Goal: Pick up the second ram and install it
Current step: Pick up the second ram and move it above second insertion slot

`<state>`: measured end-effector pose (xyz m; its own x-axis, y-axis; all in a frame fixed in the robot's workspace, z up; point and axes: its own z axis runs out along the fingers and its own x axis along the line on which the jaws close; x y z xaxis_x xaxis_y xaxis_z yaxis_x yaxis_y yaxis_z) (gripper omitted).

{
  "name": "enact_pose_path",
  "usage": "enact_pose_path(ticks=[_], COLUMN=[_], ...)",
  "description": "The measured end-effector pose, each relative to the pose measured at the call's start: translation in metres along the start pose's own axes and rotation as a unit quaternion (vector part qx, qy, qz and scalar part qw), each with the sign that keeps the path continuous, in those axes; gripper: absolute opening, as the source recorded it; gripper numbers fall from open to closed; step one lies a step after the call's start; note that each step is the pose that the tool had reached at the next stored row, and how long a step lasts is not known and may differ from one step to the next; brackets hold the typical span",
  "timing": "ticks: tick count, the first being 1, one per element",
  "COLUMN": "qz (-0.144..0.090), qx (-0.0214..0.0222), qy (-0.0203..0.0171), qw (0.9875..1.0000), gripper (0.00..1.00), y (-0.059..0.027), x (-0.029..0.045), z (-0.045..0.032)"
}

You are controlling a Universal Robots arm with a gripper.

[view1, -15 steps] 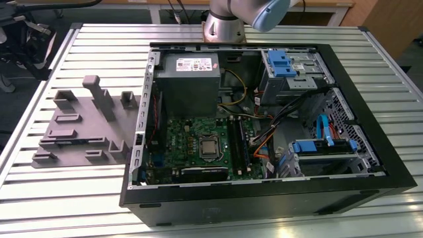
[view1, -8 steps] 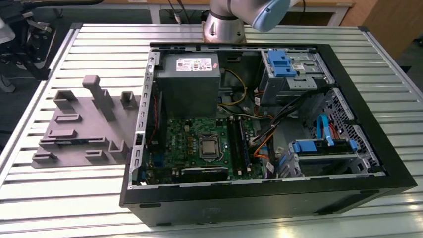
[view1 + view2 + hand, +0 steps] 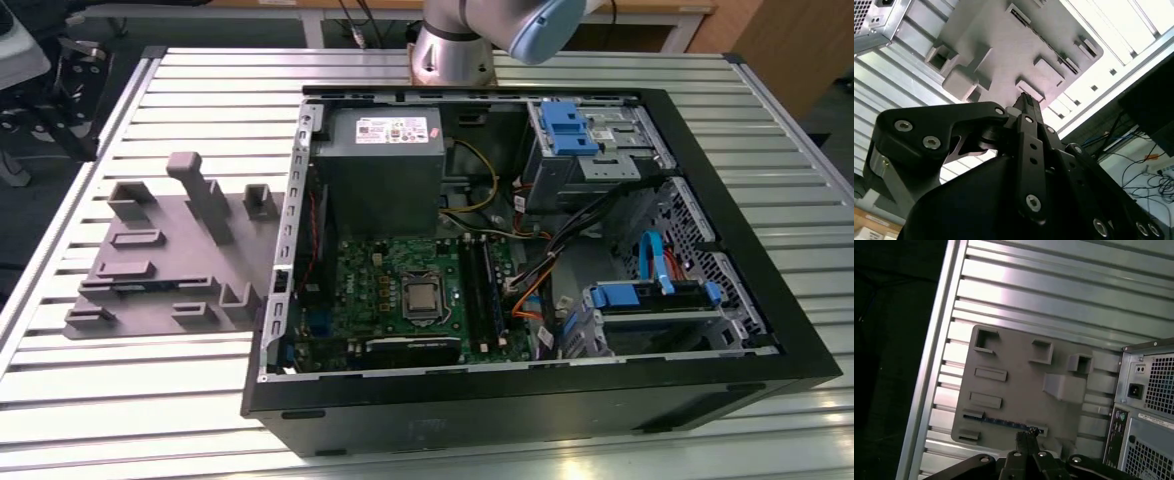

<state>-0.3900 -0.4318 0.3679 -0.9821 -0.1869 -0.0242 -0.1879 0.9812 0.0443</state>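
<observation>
The second ram point(image 3: 1004, 421) is a thin blue stick lying in a slot near one edge of the grey holder tray point(image 3: 1019, 375). In the exterior view the second ram point(image 3: 144, 284) shows as a short blue strip in the tray point(image 3: 160, 250), at that view's left beside the case. My gripper point(image 3: 1026, 434) hangs well above the tray, its black fingers pressed together and shut with nothing between them. Its tip lines up close to one end of the stick. In the second wrist view the gripper point(image 3: 1024, 97) points down at the tray point(image 3: 999, 45).
The open computer case point(image 3: 534, 400) lies on the slatted metal table point(image 3: 187, 90), with the motherboard point(image 3: 400, 290) and its memory slots point(image 3: 483, 290) facing up. The grey power supply point(image 3: 378, 160) and blue drive brackets point(image 3: 567, 128) sit inside. The arm base point(image 3: 451, 50) stands behind the case.
</observation>
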Motion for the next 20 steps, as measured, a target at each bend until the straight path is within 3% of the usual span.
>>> enact_pose_path(ticks=[5,10,16,20], qz=[-0.038,-0.077,-0.122,-0.151], qx=[-0.0009,-0.0019,-0.003,-0.0037], qy=[0.0017,0.0034,0.0054,0.0067], qw=[0.9993,0.997,0.9925,0.9885], gripper=[0.11,0.11,0.11,0.11], y=[0.0001,0.0001,0.0002,0.0003], x=[0.0005,0.001,0.0015,0.0018], z=[0.0003,0.0007,0.001,0.0013])
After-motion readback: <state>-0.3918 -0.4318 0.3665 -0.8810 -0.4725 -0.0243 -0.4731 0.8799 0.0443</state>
